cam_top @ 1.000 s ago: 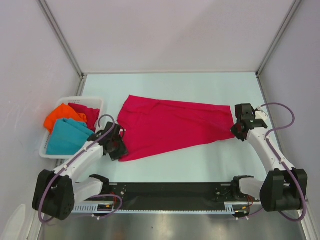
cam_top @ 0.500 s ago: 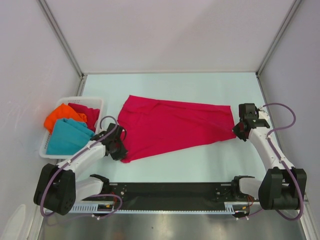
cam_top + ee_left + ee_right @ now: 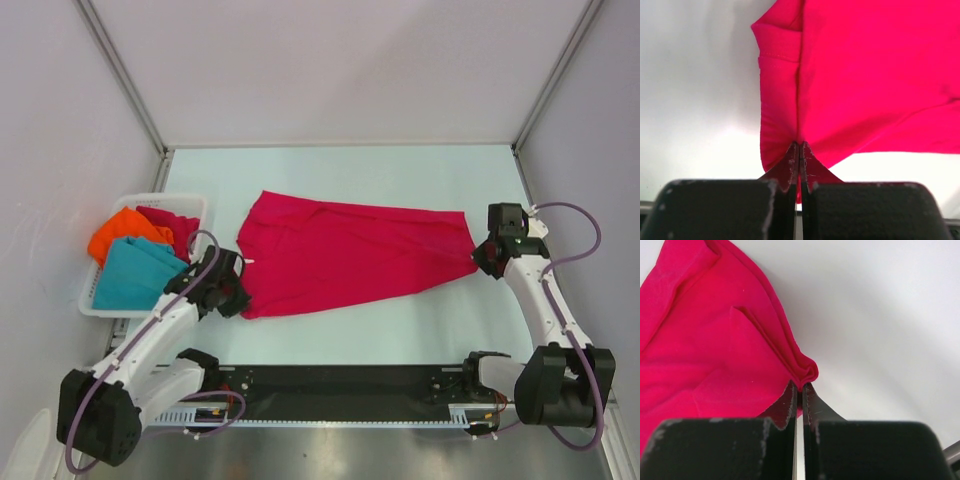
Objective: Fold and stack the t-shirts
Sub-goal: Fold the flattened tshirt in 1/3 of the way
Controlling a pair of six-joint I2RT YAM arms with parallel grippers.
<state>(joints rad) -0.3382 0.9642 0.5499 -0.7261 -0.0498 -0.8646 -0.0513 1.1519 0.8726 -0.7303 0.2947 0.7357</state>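
Top external view: a crimson t-shirt (image 3: 345,255) is seen spread across the middle of the table (image 3: 400,175), held at its near-left corner by the left gripper (image 3: 238,298) and at its right end by the right gripper (image 3: 480,255). Compared with a second ago, the right gripper has been drawn slightly further toward the right edge and the left one has stayed in about the same place, so the cloth is pulled longer and flatter between them. An orange t-shirt (image 3: 115,235), a teal t-shirt (image 3: 130,275) and a second crimson t-shirt (image 3: 175,228) are left bunched in the white basket (image 3: 150,200) at the left.

Left wrist view: the jaws of the left gripper (image 3: 799,150) are pressed together on a pinch of crimson cloth (image 3: 875,75), with a stitched hem doubled over just left of the pinch.

Right wrist view: the right gripper (image 3: 800,390) is clamped on a small rolled fold at the shirt's edge (image 3: 705,350), bare table beyond.

The stretch is judged to be smoothing ahead of a first fold; nothing is folded or stacked yet
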